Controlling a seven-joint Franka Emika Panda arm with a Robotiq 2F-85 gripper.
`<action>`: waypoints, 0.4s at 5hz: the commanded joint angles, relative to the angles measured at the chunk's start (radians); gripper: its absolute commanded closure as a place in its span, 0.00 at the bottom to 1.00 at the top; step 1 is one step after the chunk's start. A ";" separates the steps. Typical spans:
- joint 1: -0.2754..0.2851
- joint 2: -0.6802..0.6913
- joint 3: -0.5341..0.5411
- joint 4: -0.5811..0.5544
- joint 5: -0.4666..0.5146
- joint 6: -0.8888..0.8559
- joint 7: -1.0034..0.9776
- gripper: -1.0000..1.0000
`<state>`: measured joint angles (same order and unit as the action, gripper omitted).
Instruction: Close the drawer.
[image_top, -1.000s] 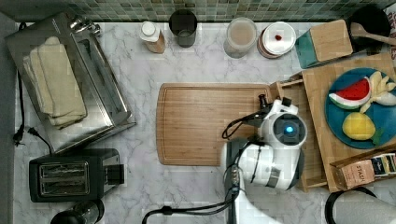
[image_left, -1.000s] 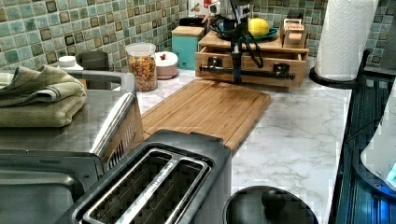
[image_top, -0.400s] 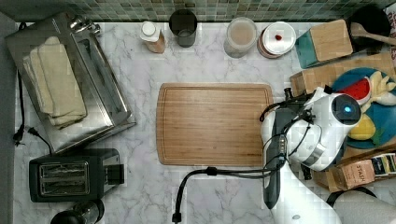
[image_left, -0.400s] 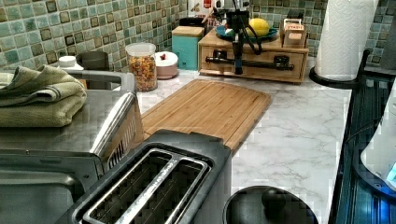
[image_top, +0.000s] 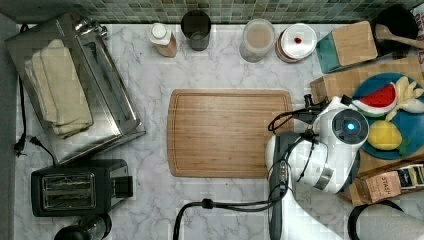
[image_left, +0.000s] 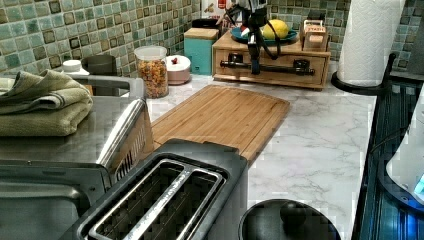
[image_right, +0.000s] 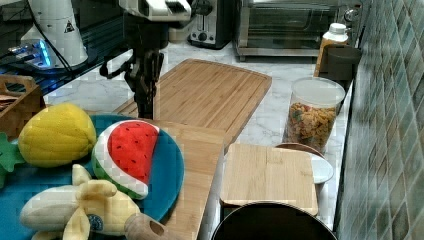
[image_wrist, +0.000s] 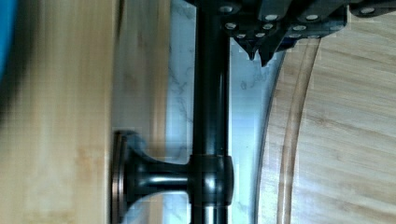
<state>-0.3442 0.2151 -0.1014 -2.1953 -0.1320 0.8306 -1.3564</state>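
Stock you have in front of you, placed from the cutting board (image_top: 225, 132) (image_left: 220, 112):

- One drawer (image_left: 275, 56) (image_wrist: 60, 116), just beyond the board's far short edge in the left view. You see a light bamboo front, flush with its wooden cabinet and with no gap at the edges. It sits under the slab that carries the plate.
- One dark bar handle (image_left: 272, 65) (image_wrist: 210, 116) across that front, on two round mounts.
- One gripper (image_left: 255, 69) (image_right: 145, 111) (image_wrist: 261, 55), hanging upright between the board's edge and the drawer front, at the handle. Its fingertips (image_wrist: 254, 52) are pressed together on the board side of the bar, with nothing between them.
- One blue plate (image_right: 167, 170) on top of the cabinet. It holds three plush fruits: one watermelon slice (image_right: 127, 152), one lemon (image_right: 57, 134) and one banana (image_right: 75, 207).
- One cereal jar (image_left: 152, 70) near the board's long edge toward the tiles.
- One toaster (image_top: 75, 189) and one toaster oven (image_top: 110, 100) past the board's other short edge. One folded towel (image_top: 57, 95) lies on the oven.
- One paper towel roll (image_left: 372, 37), to the left view's right of the cabinet.
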 joint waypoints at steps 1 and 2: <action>-0.076 -0.070 -0.122 0.050 -0.043 0.020 0.026 1.00; -0.076 -0.070 -0.121 0.050 -0.043 0.020 0.026 1.00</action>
<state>-0.3850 0.1544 -0.1748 -2.1836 -0.1276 0.8330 -1.3564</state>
